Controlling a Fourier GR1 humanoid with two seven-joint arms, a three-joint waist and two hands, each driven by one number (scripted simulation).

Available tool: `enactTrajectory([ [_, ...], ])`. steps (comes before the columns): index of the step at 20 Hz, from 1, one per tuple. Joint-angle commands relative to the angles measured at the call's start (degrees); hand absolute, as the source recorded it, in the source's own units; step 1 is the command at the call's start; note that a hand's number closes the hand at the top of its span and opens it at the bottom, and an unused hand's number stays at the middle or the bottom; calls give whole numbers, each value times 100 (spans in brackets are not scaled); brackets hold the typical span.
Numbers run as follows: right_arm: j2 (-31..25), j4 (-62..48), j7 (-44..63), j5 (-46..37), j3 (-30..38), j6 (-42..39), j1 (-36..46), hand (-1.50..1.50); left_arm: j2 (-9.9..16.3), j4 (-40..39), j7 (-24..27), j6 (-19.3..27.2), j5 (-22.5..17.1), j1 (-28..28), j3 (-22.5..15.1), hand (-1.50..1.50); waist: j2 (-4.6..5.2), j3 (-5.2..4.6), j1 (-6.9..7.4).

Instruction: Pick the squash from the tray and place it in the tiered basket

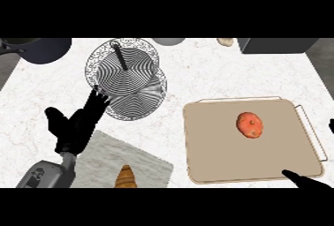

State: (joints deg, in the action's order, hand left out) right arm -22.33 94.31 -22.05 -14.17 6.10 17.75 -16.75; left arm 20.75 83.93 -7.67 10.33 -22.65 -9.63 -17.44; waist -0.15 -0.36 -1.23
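Squash (250,125), orange-red, lying free on the tan tray (215,159) at the right of the counter (215,75), a little right of the tray's middle and toward its far side. Wire tiered basket (127,77) standing well left of the tray, holding nothing visible; left hand (77,123) raised just beside its near-left rim, fingers straight and spread, grasping nothing. Right hand (312,182) barely showing at the tray's near-right corner, well short of the squash, fingers not readable; croissant (125,177) on a grey board (130,154) at the near left.
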Motion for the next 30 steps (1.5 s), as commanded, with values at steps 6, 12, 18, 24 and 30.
enactTrajectory([
  [6,-178,2037,3760,-2491,-911,-26,-442,-150,-131,-127,-15,-11,80,-206,13,0,34,-5,103],
  [12,739,2300,5894,-4026,-2205,-826,693,-150,-159,100,-300,-90,72,-426,28,0,33,21,234],
  [18,1192,1748,6984,-5094,-2620,-1545,1182,-150,-216,28,-283,-138,212,-320,126,0,18,32,156],
  [24,1361,1424,6905,-4917,-2357,-1772,1311,-150,-503,275,-385,-114,560,-21,189,0,11,36,127],
  [30,1494,772,6800,-5054,-2325,-1669,1380,-150,-774,-104,-324,-291,710,-247,391,0,15,36,114],
])
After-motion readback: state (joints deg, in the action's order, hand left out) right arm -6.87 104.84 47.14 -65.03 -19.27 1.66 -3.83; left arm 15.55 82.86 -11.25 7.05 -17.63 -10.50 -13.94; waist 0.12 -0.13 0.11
